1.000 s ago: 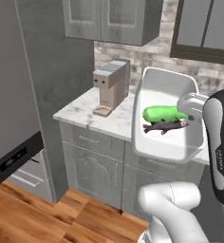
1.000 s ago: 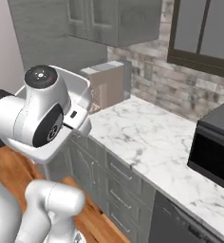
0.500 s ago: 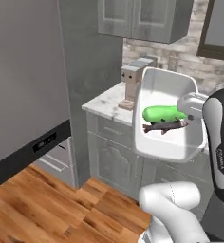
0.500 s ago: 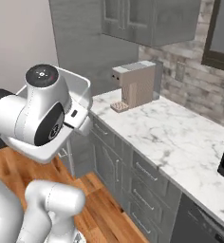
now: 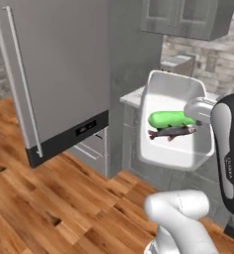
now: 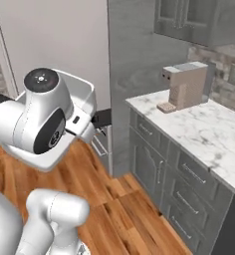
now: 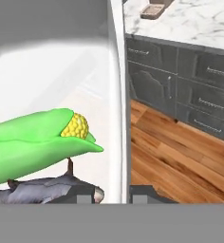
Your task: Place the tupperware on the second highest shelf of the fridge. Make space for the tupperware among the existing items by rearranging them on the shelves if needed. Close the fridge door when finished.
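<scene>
While clamped on the rim of the white rectangular plastic tupperware [image 5: 174, 119], the pincer [image 7: 117, 192] carries it toward the tall grey-steel fridge [image 5: 64, 74].

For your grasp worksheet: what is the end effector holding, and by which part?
The white tupperware, with corn and a fish inside, gripped by its rim wall.
</scene>
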{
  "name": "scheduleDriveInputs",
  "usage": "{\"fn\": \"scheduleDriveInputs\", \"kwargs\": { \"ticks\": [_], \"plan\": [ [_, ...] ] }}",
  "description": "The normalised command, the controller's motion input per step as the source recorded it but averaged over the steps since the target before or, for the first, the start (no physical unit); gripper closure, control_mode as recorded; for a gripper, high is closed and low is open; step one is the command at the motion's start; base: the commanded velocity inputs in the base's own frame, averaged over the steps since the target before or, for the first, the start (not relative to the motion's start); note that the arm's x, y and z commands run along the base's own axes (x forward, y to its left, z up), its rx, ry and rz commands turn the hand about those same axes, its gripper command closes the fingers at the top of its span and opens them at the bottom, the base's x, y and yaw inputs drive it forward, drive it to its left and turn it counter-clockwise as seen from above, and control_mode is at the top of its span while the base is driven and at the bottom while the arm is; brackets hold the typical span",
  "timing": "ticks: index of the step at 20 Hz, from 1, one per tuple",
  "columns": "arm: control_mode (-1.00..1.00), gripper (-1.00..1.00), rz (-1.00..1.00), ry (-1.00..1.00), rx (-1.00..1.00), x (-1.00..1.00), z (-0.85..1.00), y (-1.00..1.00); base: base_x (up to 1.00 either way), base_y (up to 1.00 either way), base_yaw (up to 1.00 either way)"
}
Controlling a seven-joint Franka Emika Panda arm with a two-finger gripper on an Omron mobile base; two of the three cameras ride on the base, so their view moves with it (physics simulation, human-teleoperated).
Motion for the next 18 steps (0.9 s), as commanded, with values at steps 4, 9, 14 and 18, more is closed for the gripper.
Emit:
{"fn": "scheduleDriveInputs", "kwargs": {
  "ticks": [4, 9, 14, 18],
  "plan": [
    [1.00, 1.00, 0.00, 0.00, 0.00, 0.00, 0.00, 0.00, -0.27, 0.73, 0.30],
    [1.00, 1.00, 0.00, 0.00, 0.00, 0.00, 0.00, 0.00, 0.00, 1.00, 0.40],
    [1.00, 1.00, 0.00, 0.00, 0.00, 0.00, 0.00, 0.00, 0.13, 1.00, 0.41],
    [1.00, 1.00, 0.00, 0.00, 0.00, 0.00, 0.00, 0.00, 0.52, 0.98, 0.38]
  ]
}}
